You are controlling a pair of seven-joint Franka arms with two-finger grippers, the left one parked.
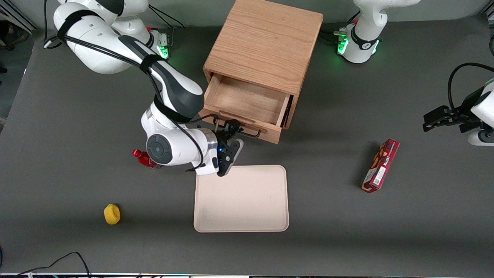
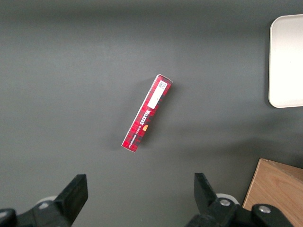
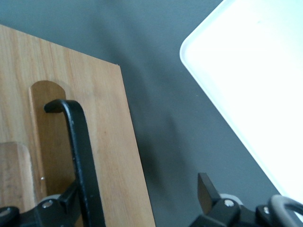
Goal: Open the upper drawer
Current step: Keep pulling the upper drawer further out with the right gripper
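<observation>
Upper drawer: the upper drawer (image 1: 247, 101) stands pulled well out of the oak cabinet (image 1: 266, 46), its bare wooden floor open to view from above, near the middle of the dark grey worktop (image 1: 77, 239).
Handle: the black wire handle (image 3: 80, 151) runs across the drawer's front panel over a rounded recess in the wood.
Gripper: the gripper (image 1: 230, 133) sits right at the drawer's front; its fingers are spread, one finger (image 3: 61, 208) touching or just beside the handle bar, the other finger (image 3: 208, 191) out over the worktop, clear of the drawer front, so nothing is clamped between them.
Tray: a cream tray (image 1: 241, 199) lies flat on the worktop, nearer the front camera than the drawer, one corner just beside the gripper.
Bottle: a small red bottle (image 1: 143, 158) lies on the worktop, partly hidden by the arm's wrist.
Yellow object: a small yellow object (image 1: 112, 214) rests on the worktop toward the working arm's end, nearer the camera than the bottle.
Box: a long red carton (image 2: 147, 112) lies by itself toward the parked arm's end of the worktop, well apart from the tray.
</observation>
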